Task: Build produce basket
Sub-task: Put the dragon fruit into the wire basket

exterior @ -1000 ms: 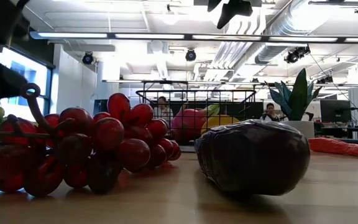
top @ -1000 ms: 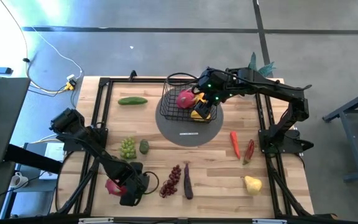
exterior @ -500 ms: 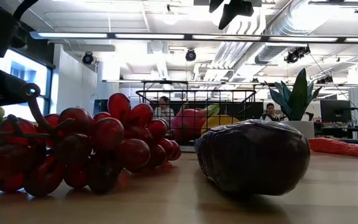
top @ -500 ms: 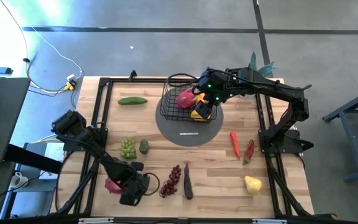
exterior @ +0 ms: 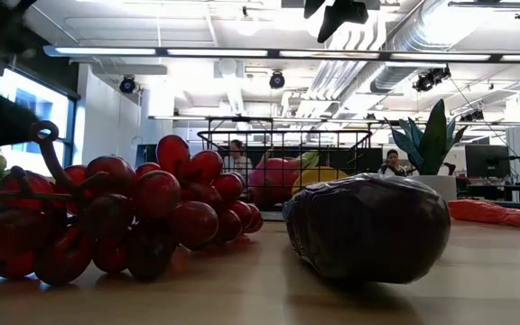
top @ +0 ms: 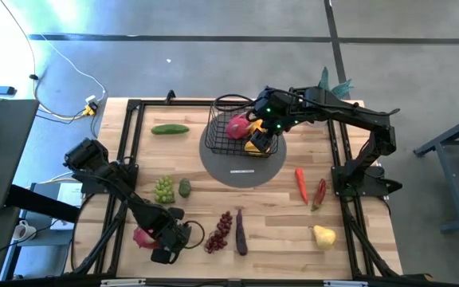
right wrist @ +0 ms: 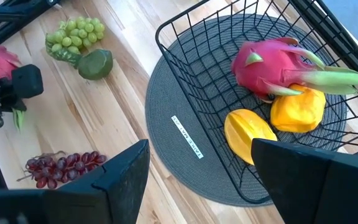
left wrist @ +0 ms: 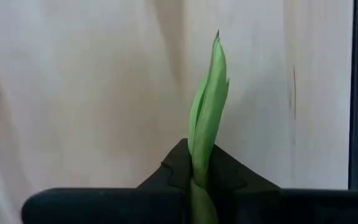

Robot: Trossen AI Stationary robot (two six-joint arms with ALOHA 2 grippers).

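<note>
A: Leaf (left wrist: 207,93), thin and bendy, pinched between the left gripper (top: 162,255) jaws, its dragon fruit (top: 145,237) just beside them on the bench.

B: Likely slips; right gripper (right wrist: 199,163) jaws spread over the far basket (top: 237,134).

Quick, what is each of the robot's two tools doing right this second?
Left tool: closed on a green leaf tip of the pink dragon fruit near the table's front edge.
Right tool: open, holding nothing, above the basket.
</note>
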